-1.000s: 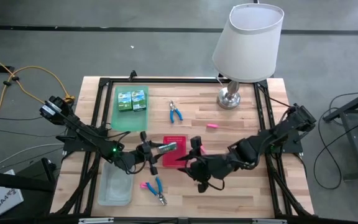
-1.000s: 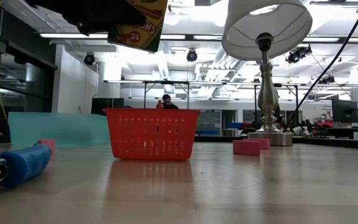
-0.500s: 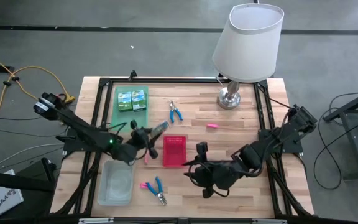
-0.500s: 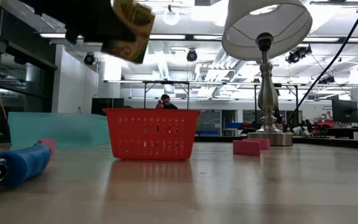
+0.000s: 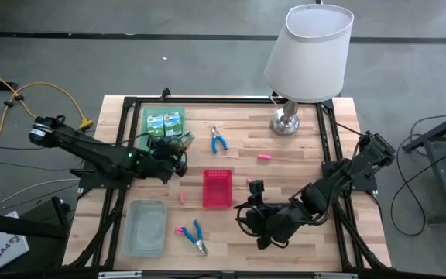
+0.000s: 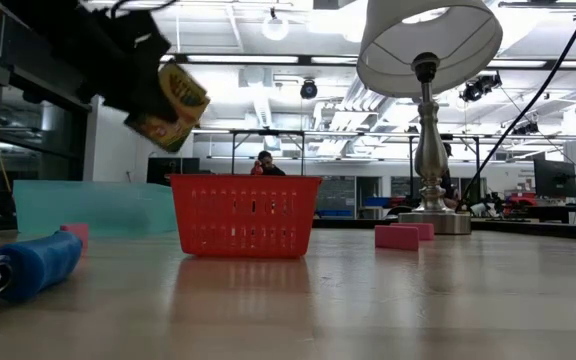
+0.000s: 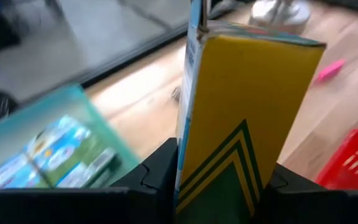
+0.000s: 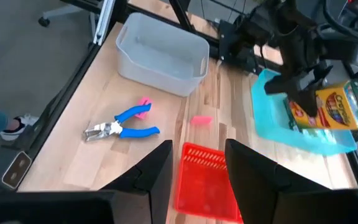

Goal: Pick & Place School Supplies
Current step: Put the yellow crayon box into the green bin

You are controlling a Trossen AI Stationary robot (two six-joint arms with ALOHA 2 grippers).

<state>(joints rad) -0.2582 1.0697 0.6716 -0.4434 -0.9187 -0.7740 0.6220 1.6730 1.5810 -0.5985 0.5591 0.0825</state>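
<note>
Holding a crayon box (image 7: 241,118) clamped between its fingers, the left hand (image 5: 178,147) hangs above the near edge of the green tray (image 5: 150,149), where two more green boxes (image 5: 165,124) already lie. The box sits tilted in the grip, well above the tabletop (image 5: 285,170). If released from this height it would likely tumble, bounce off the tray or knock the boxes already there; a thin cardboard carton pinched near one end could also slip or crush. The right hand (image 8: 196,155) waits with fingers parted, empty, above the tabletop to the right of the red mesh basket (image 8: 207,177), and I judge it clear of the left arm's path. Blue-handled pliers (image 5: 219,140), a second pair (image 5: 194,235) and pink erasers (image 5: 264,156) lie loose on the tabletop.
</note>
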